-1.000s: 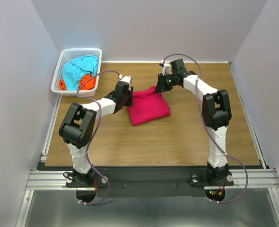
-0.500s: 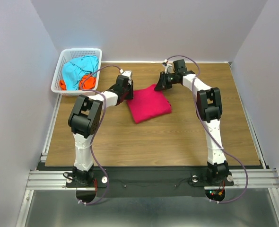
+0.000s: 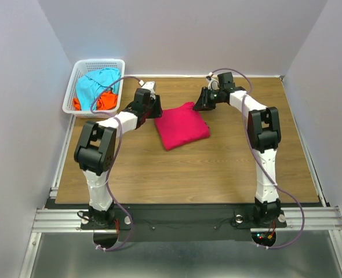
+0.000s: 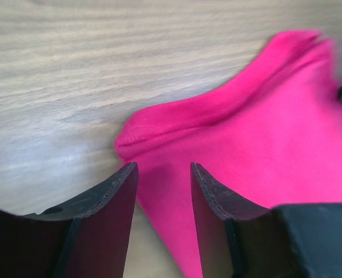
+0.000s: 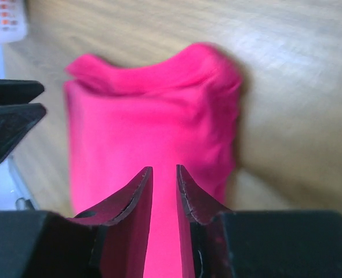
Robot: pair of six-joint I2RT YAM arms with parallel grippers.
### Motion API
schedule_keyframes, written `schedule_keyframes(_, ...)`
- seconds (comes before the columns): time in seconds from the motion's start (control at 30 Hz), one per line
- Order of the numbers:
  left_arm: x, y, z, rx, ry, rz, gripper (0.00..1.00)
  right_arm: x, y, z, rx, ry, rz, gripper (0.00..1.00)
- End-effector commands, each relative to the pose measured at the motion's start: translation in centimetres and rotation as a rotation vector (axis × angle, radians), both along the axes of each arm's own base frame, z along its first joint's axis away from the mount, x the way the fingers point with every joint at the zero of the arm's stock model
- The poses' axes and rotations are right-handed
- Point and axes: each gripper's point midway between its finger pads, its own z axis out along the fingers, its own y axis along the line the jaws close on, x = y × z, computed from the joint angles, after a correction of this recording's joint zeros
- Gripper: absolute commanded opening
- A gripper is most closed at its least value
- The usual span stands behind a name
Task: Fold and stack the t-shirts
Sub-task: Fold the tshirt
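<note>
Neatly folded crimson-pink t-shirt [image 3: 181, 125], compact rectangle, flat.

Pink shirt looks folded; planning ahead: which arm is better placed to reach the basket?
Left, probably: the left hand is at the pink shirt's edge nearest the white basket; the right hand is beyond the shirt.
</note>
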Motion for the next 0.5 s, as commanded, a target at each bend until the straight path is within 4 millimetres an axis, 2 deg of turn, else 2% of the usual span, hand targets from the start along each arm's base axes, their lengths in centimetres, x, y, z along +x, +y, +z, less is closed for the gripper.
schedule_keyframes(0.0, -0.9, -1.1, 10.8, -0.140, -0.205, -0.019, 0.54, -1.3, 0.9, 8.5, 0.075, -0.126, 0.006, 0.29)
schedule_keyframes(0.07, -3.1, -2.3, 11.5, -0.176, -0.196, -0.046, 0.55, -3.7, 1.1, 9.3, 0.116, -0.107, 0.020, 0.31)
schedule_keyframes(0.1, -4.4, -3.5, 11.5, -0.195, -0.185, -0.069, 0.55, -4.1, 1.2, 9.6, 0.133, -0.123, 0.019, 0.32)
schedule_keyframes(0.13, -5.6, -4.0, 10.5, -0.194, -0.159, -0.084, 0.55, -5.7, 0.9, 9.2, 0.142, -0.101, 0.021, 0.32)
schedule_keyframes(0.23, -8.3, -5.9, 10.1, -0.222, -0.126, -0.136, 0.55, -7.3, 0.7, 8.2, 0.150, -0.087, 0.031, 0.32)
schedule_keyframes(0.27, -9.8, -7.2, 9.1, -0.239, -0.093, -0.158, 0.55, -8.4, 0.7, 7.1, 0.154, -0.055, 0.047, 0.32)
schedule_keyframes(0.33, -11.0, -8.0, 7.9, -0.245, -0.062, -0.169, 0.53, -9.4, 0.7, 6.1, 0.169, -0.033, 0.066, 0.32)
schedule_keyframes(0.37, -12.1, -8.6, 6.3, -0.247, -0.022, -0.176, 0.52, -10.2, 0.5, 4.8, 0.160, -0.014, 0.065, 0.32)
schedule_keyframes(0.47, -13.2, -8.4, 3.3, -0.239, 0.033, -0.155, 0.47, -11.2, 0.1, 2.4, 0.137, 0.022, 0.061, 0.32)
